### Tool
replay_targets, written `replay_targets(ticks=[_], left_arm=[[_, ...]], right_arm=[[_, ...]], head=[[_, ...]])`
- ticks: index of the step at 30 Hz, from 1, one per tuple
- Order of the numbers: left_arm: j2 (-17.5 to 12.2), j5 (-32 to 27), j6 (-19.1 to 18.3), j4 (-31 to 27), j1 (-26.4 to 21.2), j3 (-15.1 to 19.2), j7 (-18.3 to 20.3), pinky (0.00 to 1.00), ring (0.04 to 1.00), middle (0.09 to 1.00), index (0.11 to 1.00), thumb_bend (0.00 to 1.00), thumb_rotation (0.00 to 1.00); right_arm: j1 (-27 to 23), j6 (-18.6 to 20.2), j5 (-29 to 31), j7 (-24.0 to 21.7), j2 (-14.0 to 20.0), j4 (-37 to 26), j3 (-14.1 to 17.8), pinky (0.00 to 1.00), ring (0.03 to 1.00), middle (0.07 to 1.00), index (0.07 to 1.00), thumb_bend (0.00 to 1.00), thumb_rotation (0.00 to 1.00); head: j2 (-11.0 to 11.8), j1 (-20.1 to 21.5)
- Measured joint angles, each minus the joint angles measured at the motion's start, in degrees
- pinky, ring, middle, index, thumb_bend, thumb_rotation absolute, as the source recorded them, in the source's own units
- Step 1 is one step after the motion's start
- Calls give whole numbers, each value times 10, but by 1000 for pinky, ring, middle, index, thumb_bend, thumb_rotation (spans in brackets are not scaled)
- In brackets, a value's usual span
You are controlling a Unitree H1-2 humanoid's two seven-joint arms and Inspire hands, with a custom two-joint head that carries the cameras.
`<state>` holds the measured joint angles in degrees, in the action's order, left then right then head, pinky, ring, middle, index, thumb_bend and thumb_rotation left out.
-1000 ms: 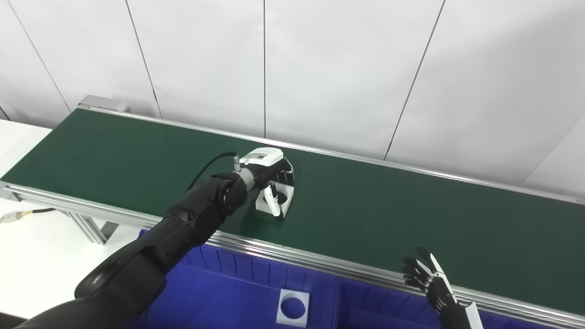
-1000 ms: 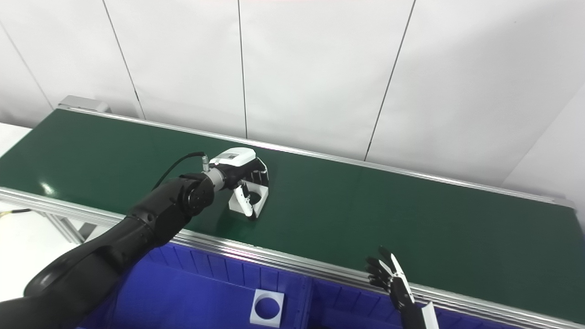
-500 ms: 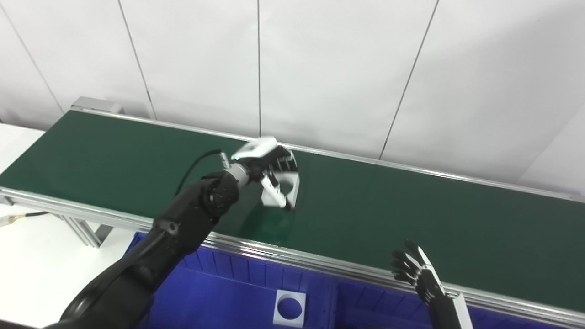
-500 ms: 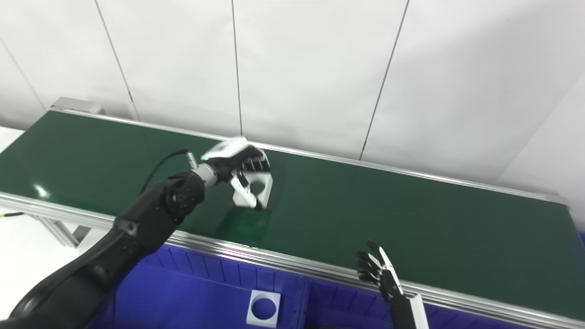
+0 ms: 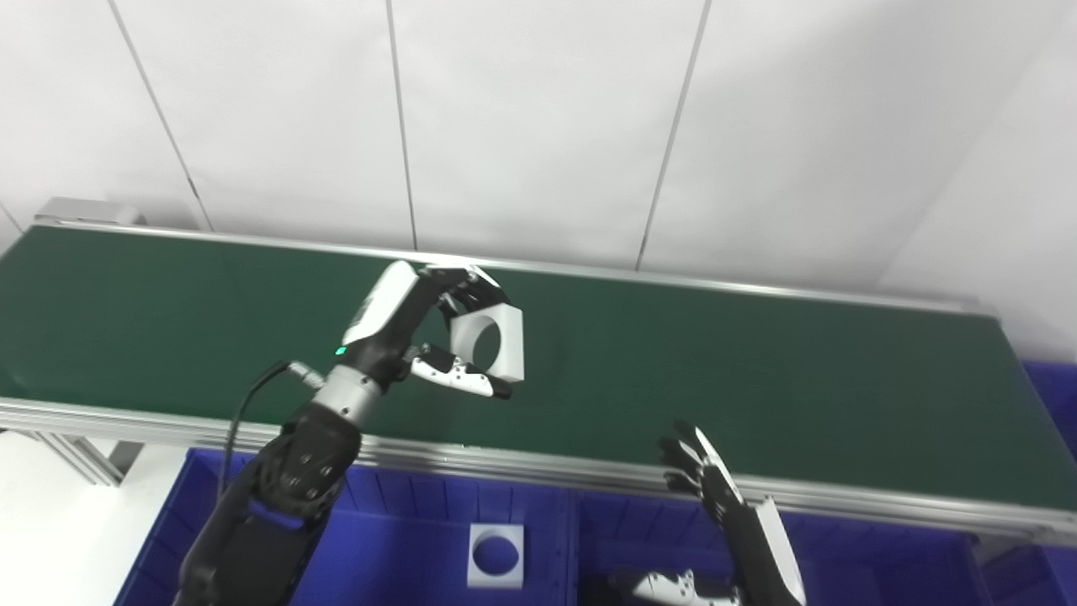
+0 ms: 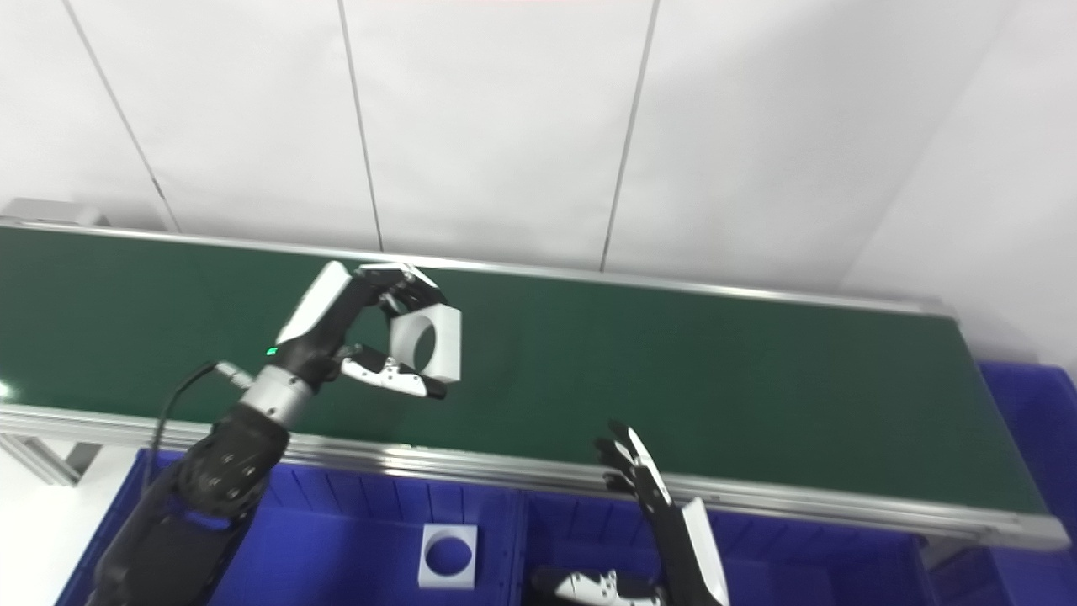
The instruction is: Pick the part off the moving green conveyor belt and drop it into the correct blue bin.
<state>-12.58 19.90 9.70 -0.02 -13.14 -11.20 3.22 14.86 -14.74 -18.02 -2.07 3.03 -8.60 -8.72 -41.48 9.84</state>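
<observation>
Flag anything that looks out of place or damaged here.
Nothing stands out. The left hand holds a white square part with a round hole above the green belt; a matching part lies flat in the blue bin. The right hand is open.

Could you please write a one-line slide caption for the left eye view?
Left hand holds a white part with a round hole above the green conveyor belt; right hand waits open.

Left hand (image 5: 404, 324) gripping white part (image 5: 490, 341) above green belt (image 5: 757, 387), right hand (image 5: 702, 475) spread
</observation>
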Motion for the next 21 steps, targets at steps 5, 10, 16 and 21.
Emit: replay_targets(ticks=[5, 10, 16, 21], left_arm=[[8, -23, -1, -26, 58, -1, 16, 365, 430, 511, 490, 497, 0], [-9, -34, 2, -40, 122, -12, 49, 334, 406, 503, 506, 496, 0], [-35, -22, 4, -41, 146, -28, 80, 372, 423, 499, 502, 497, 0], [-51, -29, -8, -26, 145, -40, 123, 398, 424, 505, 503, 496, 0]], right_arm=[[-1, 11, -9, 3, -5, -4, -1, 769, 857, 875, 953, 828, 277], [-2, 34, -12, 2, -5, -22, -2, 777, 856, 874, 949, 838, 277], [-5, 43, -9, 2, -5, -23, -4, 751, 846, 869, 939, 859, 293], [-5, 48, -10, 2, -6, -24, -6, 761, 854, 876, 944, 856, 328]], head=[[-14, 10], [-32, 18], [-34, 30], [-35, 32]])
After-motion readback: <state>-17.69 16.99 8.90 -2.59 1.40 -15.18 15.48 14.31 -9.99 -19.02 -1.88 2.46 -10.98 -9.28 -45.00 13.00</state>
